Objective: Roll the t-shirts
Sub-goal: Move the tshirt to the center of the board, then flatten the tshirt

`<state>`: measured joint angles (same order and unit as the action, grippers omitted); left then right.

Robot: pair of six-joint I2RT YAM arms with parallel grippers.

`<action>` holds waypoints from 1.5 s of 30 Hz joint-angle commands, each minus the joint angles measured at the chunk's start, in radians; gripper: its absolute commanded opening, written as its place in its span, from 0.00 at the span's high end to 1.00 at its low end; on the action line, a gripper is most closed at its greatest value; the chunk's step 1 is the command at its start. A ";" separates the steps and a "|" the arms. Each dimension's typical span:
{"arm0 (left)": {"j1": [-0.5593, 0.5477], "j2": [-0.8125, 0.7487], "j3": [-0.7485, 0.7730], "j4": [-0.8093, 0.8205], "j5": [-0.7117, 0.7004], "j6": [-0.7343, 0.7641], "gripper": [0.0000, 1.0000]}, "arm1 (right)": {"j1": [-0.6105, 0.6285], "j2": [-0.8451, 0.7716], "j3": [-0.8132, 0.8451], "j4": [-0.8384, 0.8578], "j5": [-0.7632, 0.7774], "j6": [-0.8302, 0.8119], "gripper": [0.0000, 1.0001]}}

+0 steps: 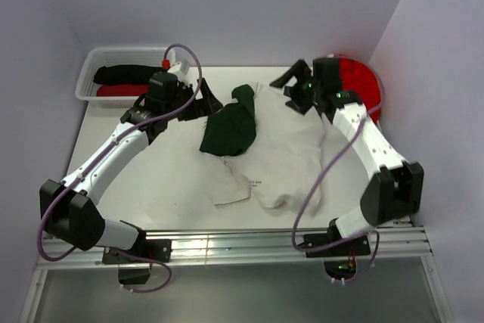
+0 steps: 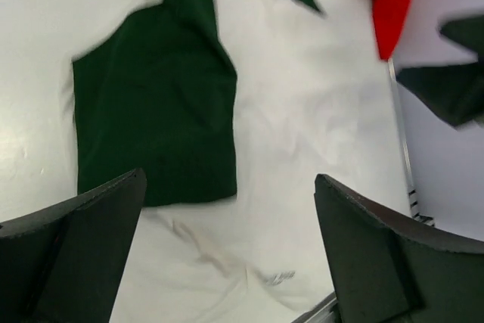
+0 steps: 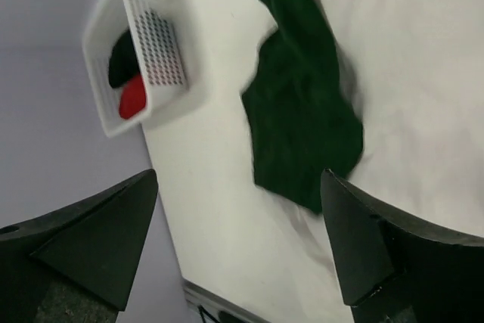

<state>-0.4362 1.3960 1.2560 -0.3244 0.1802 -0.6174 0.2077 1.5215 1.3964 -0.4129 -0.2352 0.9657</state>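
1. Currently a white t-shirt with dark green sleeves lies crumpled across the middle of the bench. Its hem reaches toward the near edge, and one green sleeve is flopped over onto the white body.
2. The left pincer hangs just left of that sleeve, jaws spread wide, gripping nothing. The right pincer hangs over the shirt's far side, likewise wide apart and empty.
3. A red t-shirt sits bunched at the bench's far right corner. A white basket at the far left corner holds a black t-shirt and a red bundle.
4. Risks, as a judgement:
   - The shirt is wrinkled and unevenly folded, so rolling it as it lies would likely give a lumpy, loose roll that springs open.
   - The folded sleeve could get trapped crooked inside.
   - Thin cotton may slip from narrow fingertips, or a pinch may catch only the top layer while the lower one drags.
   - The right arm's purple cable loops across the shirt's right side in the overhead view and could snag fabric.
5. Materials:
   - The shirts are soft, limp, matte cotton with shallow creases.
   - The bench is smooth, flat and white.
   - The basket is rigid plastic lattice with rounded corners.
   - The pincer fingers are matte black wedges.
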 commanded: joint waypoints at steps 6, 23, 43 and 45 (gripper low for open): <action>-0.004 -0.064 -0.073 0.056 0.044 0.039 0.03 | 0.145 -0.323 -0.220 0.061 0.129 -0.235 0.24; -0.283 0.285 -0.049 0.114 -0.116 0.073 0.24 | 0.256 -0.581 -0.606 0.026 0.191 -0.202 0.57; -0.337 0.524 0.221 -0.142 -0.240 0.153 0.36 | 0.256 -0.707 -0.648 -0.003 0.263 -0.200 0.62; -0.337 0.528 0.221 -0.148 -0.220 0.159 0.37 | 0.257 -0.702 -0.652 0.003 0.260 -0.197 0.62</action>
<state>-0.7673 1.9121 1.4387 -0.4179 -0.0326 -0.4934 0.4622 0.8200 0.7456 -0.4282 0.0082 0.7719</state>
